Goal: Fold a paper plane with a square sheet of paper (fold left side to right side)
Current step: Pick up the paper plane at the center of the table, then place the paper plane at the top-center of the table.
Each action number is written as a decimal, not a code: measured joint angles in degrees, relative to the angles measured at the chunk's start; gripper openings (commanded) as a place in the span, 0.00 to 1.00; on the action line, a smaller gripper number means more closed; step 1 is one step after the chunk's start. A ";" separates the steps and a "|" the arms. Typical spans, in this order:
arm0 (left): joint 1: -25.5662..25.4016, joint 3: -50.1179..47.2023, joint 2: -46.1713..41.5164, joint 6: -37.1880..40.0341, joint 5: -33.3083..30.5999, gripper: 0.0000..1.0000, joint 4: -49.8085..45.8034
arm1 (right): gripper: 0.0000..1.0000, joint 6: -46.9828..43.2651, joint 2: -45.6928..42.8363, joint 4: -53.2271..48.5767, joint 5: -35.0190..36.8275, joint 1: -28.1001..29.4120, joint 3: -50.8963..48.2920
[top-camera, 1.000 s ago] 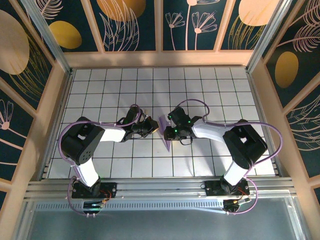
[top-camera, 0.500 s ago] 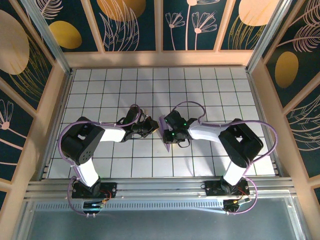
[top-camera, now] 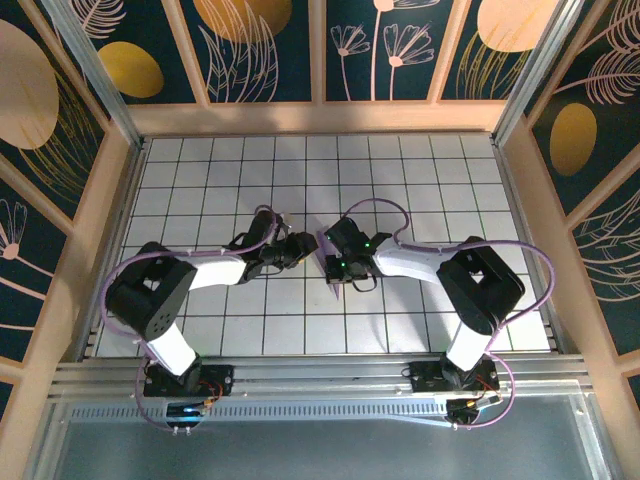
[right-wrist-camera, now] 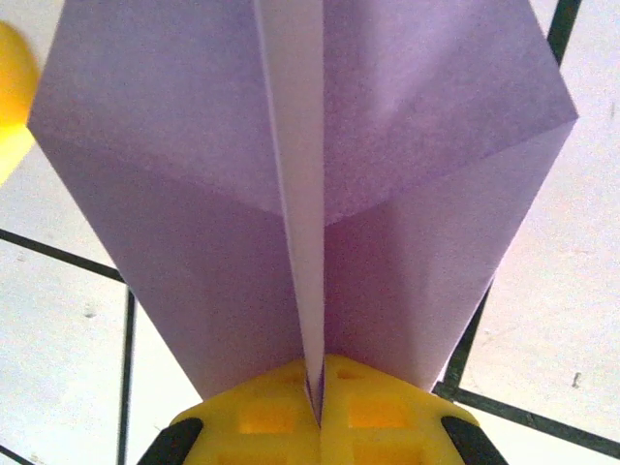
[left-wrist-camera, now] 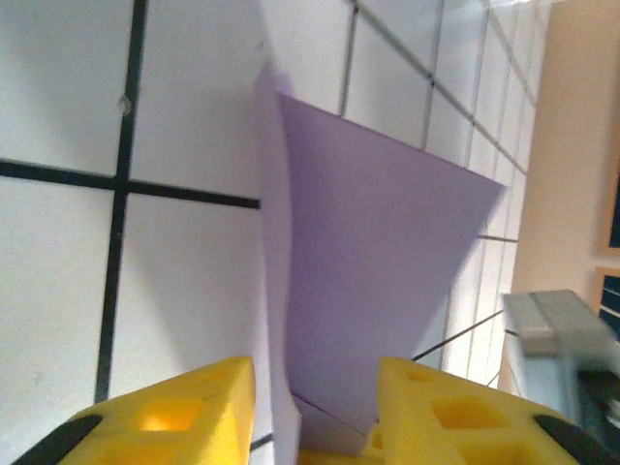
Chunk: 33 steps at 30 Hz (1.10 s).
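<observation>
Right wrist shows paper plane [right-wrist-camera: 179, 194], lavender, with centre ridge.

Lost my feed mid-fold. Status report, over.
Right gripper shut on paper plane, at its centre ridge. Left gripper open, jaws straddling the paper's edge. No obstruction seen.

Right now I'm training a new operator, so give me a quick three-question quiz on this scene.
1. True or false: the right gripper is shut on the paper plane at its centre ridge.
2. The left gripper has its jaws: A) pinched flat together, B) apart with the plane's paper between them, C) wrapped around a pen.
3. Fill in: the plane is ____ in colour.
Key: 1 true; 2 B; 3 lavender.
</observation>
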 measured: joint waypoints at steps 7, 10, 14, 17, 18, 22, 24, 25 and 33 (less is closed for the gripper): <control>0.00 1.81 -13.49 6.47 -11.63 0.62 -11.08 | 0.00 -0.44 -0.26 -2.82 2.43 -1.44 5.22; 0.00 1.81 -18.99 8.96 -17.35 0.67 -15.69 | 0.00 -1.73 -0.24 -4.90 3.69 -3.72 9.01; 0.00 1.68 -25.20 11.50 -24.44 0.71 -20.70 | 0.00 -3.32 0.44 -7.34 5.99 -7.02 15.89; 0.00 0.98 -29.35 12.83 -29.22 0.76 -23.87 | 0.00 -4.31 2.19 -8.59 7.65 -9.22 20.92; 0.00 0.57 -30.67 13.18 -30.64 0.78 -24.79 | 0.00 -4.35 3.08 -9.09 8.13 -9.92 22.49; 0.00 -1.75 -35.52 14.67 -35.30 0.83 -27.52 | 0.00 -4.46 7.69 -11.63 9.60 -11.78 27.67; 0.00 -2.86 -37.51 15.47 -36.85 0.83 -28.61 | 0.00 -4.63 10.34 -13.05 10.05 -12.09 30.05; 0.00 -3.48 -38.49 15.85 -37.48 0.85 -29.07 | 0.00 -4.74 11.76 -13.62 10.25 -12.11 31.21; 0.00 -7.15 -45.86 17.57 -40.39 0.87 -31.95 | 0.00 -4.76 20.92 -18.18 11.19 -12.11 40.74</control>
